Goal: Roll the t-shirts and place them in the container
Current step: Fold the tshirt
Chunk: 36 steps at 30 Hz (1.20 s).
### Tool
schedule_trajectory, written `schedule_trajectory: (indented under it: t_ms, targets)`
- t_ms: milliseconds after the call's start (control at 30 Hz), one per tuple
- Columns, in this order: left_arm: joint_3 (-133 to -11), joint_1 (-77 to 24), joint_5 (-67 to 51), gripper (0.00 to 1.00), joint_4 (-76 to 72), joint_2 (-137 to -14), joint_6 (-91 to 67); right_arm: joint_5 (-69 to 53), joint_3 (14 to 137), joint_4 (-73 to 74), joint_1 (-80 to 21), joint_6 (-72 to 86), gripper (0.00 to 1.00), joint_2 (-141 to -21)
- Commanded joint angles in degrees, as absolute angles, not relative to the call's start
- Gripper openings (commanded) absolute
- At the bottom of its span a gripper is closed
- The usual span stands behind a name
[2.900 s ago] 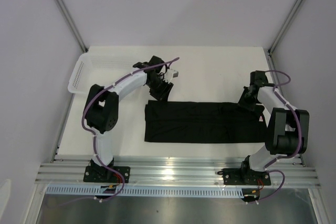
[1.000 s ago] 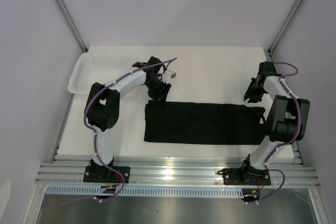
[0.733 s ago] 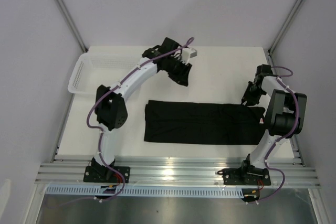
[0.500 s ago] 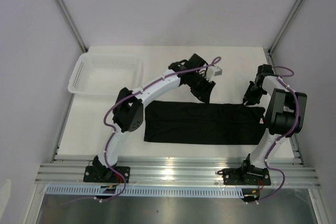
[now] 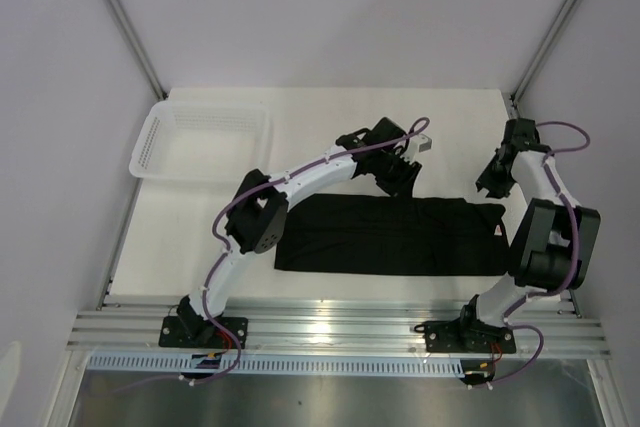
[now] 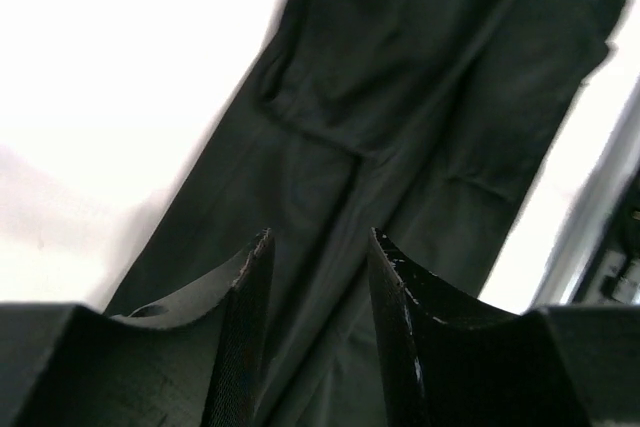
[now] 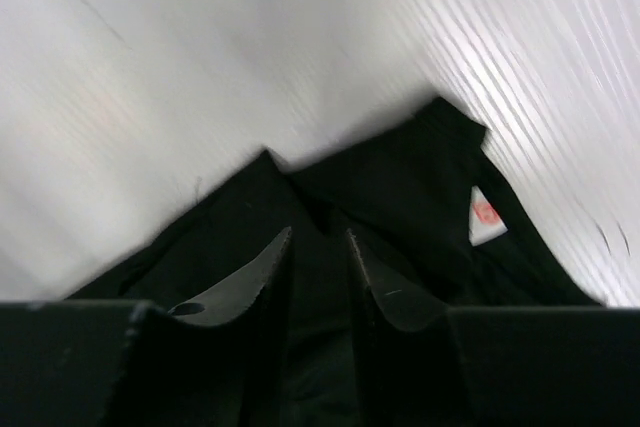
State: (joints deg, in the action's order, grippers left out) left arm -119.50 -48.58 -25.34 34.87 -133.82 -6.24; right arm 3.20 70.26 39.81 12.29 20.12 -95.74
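Where it lies, t-shirt (image 5: 390, 235) spans left-right, label (image 7: 485, 215) rightward.

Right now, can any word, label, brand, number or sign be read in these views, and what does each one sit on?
Small white neck label on the folded black fabric t-shirt: it carries a reddish mark, too blurred to read.
White plastic mesh basket: no text visible.
No other writing, number or sign shows in any view.
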Motion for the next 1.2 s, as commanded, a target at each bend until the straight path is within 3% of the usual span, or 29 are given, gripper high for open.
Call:
schedule_trajectory:
  t_ms: [0,433,533,733,1167]
  targets:
    - [-117.6,-47.9,-20.92,0.46,35.24,-134.03,-9.75,7.3,62.35,42.99,14.59,26.8,0.29,-90.19]
    - [-114.97,-46.14,-19.6,0.45,38.23,-135.09,-12.92,4.13,53.88,38.76,17.84,30.15,0.33,-90.52]
    - [-114.52,-45.79,-20.04,0.45,37.97,-135.0,-13.01,5.35,52.92,38.59,17.84,30.67,0.28,-91.06]
    - [-114.96,-45.35,-20.39,0.45,38.85,-135.26,-13.71,7.65,50.1,38.85,18.63,32.17,0.0,-87.46]
    - [-115.05,-45.44,-20.3,0.45,39.02,-135.35,-14.24,6.24,51.77,42.1,20.74,29.71,0.0,-83.05]
